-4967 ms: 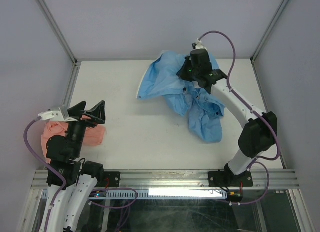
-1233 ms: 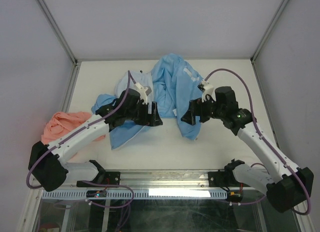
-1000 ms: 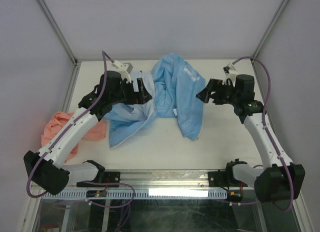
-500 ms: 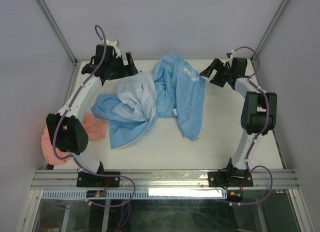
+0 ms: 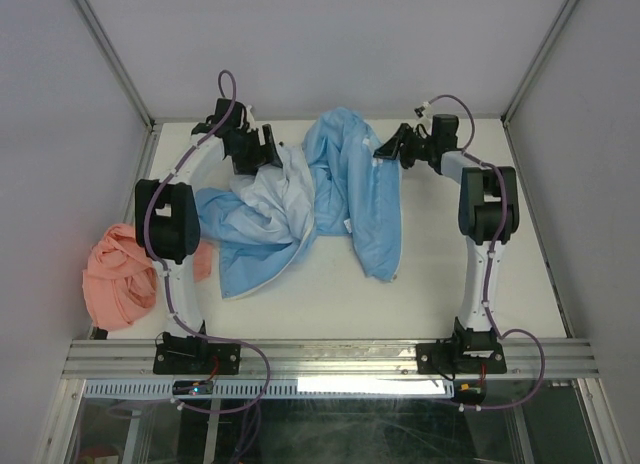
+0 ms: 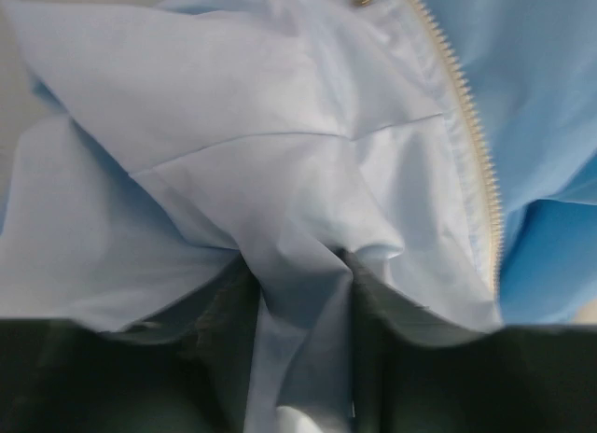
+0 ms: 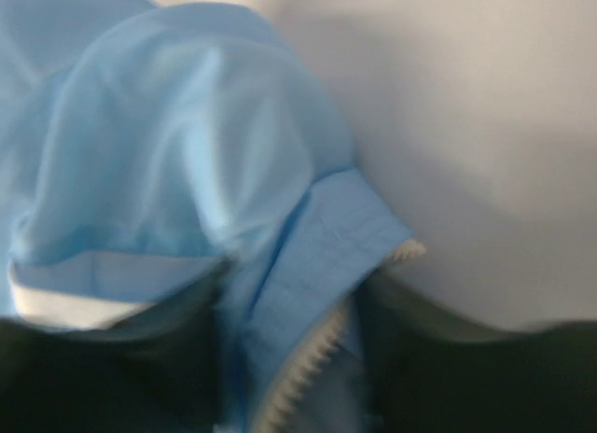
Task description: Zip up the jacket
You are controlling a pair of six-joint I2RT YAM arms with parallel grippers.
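jacket (image 5: 352,199) lies between claws, collar end far. left claw (image 5: 265,152) pinches pale lining (image 6: 280,172); right claw (image 5: 390,149) pinches zipper (image 7: 306,358) edge. both equally near.

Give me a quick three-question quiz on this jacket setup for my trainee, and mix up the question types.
1. True or false: the jacket is zipped shut.
2. Where is the pink garment? A) at the left edge of the table; B) against the far wall; C) on top of the jacket.
3. Fill in: the left gripper pinches the jacket's pale ____.
Key: 1 false, the zipper shows as two separate edges; 2 A; 3 lining.
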